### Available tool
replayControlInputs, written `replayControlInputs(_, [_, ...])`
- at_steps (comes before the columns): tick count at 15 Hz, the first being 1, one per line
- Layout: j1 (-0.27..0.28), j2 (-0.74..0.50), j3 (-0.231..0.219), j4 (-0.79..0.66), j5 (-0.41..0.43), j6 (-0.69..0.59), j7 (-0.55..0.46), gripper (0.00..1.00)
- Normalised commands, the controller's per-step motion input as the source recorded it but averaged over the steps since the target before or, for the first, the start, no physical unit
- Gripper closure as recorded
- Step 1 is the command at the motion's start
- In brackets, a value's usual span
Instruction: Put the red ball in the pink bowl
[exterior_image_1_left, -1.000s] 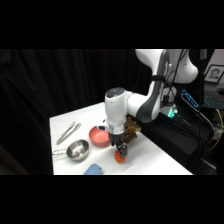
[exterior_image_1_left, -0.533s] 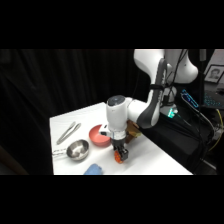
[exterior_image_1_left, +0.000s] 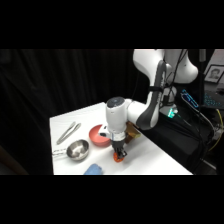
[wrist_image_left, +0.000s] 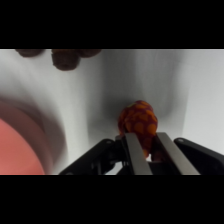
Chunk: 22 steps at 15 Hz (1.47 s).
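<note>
Beside the pink bowl (wrist_image_left: 20, 145), my hand (wrist_image_left: 146, 152) pinches the red ball (wrist_image_left: 138, 121); I'd lift straight, keeping squeeze steady.

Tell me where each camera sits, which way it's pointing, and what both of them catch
Side view: stands beside the table, looking across and down; shows the arm and gripper.
Wrist view: rides the wrist, looking past the gripper at the table; shows linkage and fingers.
Shared: the red ball at the fingers, the pink bowl.
</note>
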Motion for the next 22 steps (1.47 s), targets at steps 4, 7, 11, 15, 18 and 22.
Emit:
replayControlInputs(4, [0.109, -0.12, -0.083, -0.01, -0.006, -0.04, 0.09, 0.97])
replayControlInputs(7, [0.117, -0.23, -0.072, -0.03, -0.015, -0.14, 0.11, 0.98])
replayControlInputs(11, [0.114, -0.33, -0.076, -0.04, -0.055, -0.25, 0.13, 0.98])
replayControlInputs(15, [0.07, -0.36, -0.075, -0.02, -0.13, -0.33, 0.12, 0.98])
replayControlInputs(18, [-0.007, -0.32, -0.029, 0.03, -0.119, -0.34, 0.06, 0.98])
replayControlInputs(22, [-0.075, -0.28, 0.001, 0.04, -0.082, -0.31, 0.01, 0.98])
